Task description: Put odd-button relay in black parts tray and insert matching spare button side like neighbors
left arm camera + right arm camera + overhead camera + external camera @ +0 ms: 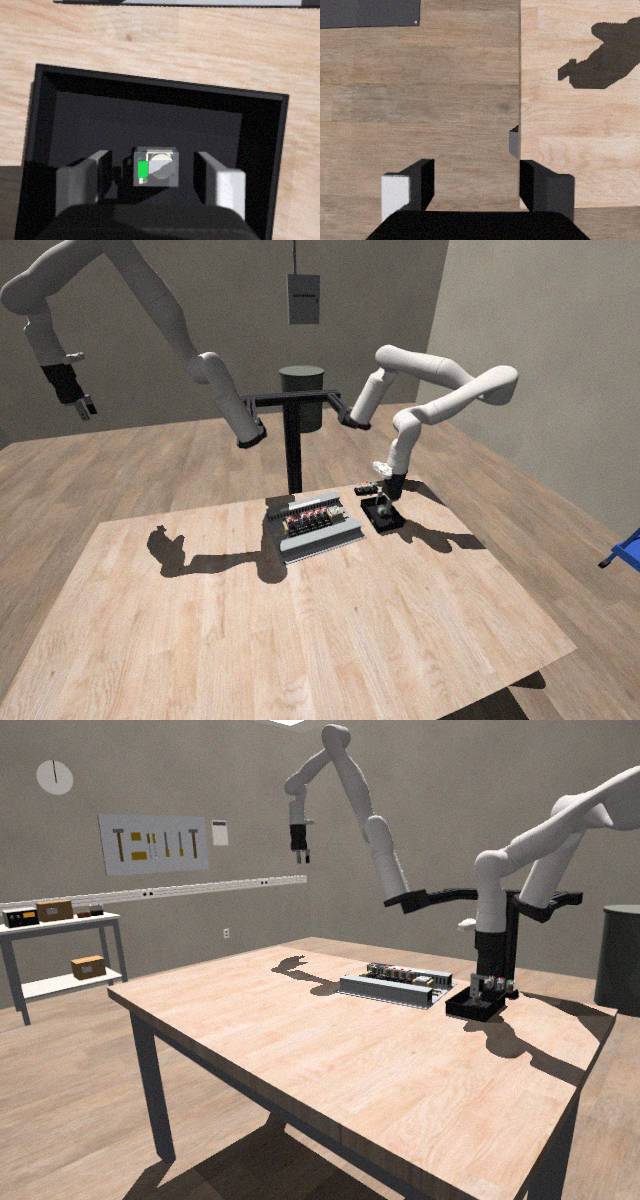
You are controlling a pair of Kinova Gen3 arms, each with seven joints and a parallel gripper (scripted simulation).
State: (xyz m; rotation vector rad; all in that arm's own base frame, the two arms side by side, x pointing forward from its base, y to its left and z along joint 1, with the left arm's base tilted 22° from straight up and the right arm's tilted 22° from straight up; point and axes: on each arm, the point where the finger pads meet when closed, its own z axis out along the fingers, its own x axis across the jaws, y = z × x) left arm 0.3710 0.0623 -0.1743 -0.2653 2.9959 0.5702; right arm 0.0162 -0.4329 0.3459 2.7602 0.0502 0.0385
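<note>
Odd relay in the black tray, left fingers spread clear of it

The left gripper (384,502) (476,996) (152,168) has its fingers wide apart, one on each side of the green-button relay (383,510) (160,175), touching neither flank. That relay is inside the black parts tray (387,526) (465,1011) (160,81), seemingly upright, button up. The right gripper (86,409) (302,857) (477,177) hangs high at the far left in the top view, also spread and holding nothing.

Left of the tray lies the relay panel (323,543) (385,991), its visible buttons red; I cannot make out the empty socket. Beyond the tray, the spare rack (366,492) (512,994) shows red and green buttons.

The red spare is probably next. It should handle as light, stiff and rather slick, its clear case perhaps brittle. Best take it squarely by opposite side walls, high enough to clear its neighbors (never by the button), then press straight down, since a sideways tug could shift the loose panel.
</note>
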